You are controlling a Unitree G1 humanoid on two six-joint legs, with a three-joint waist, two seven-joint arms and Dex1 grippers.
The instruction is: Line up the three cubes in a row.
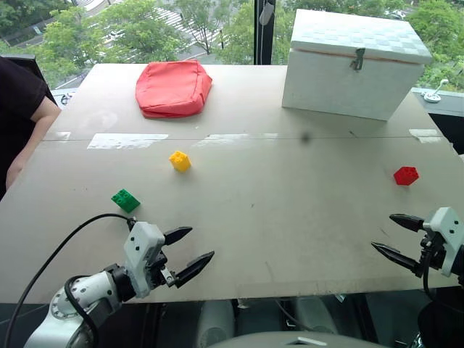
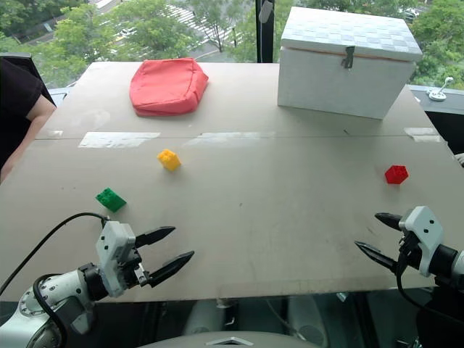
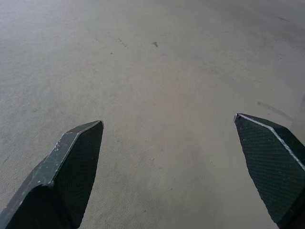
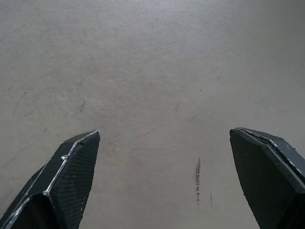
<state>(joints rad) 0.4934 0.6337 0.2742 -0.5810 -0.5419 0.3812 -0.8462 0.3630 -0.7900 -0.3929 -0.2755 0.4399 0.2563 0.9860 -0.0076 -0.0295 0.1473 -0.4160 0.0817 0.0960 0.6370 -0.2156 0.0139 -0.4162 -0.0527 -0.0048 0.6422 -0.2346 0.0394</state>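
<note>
Three cubes lie scattered on the grey table (image 1: 290, 210). The yellow cube (image 1: 180, 161) sits left of centre. Nearer the left front lies the green cube (image 1: 125, 200), and the red cube (image 1: 406, 175) rests far to the right. My left gripper (image 1: 197, 246) hovers open over the front edge, below and right of the green cube, with nothing between its fingers (image 3: 76, 157). At the front right corner my right gripper (image 1: 383, 233) is open too, empty, nearer me than the red cube. Both wrist views show bare tabletop between the fingers (image 4: 71, 162).
A large red cushion (image 1: 174, 87) lies at the back left and a big white box (image 1: 354, 64) with a latch stands at the back right. A person's arm (image 1: 25, 130) is at the table's left edge. Tape strips (image 1: 127, 141) cross the middle.
</note>
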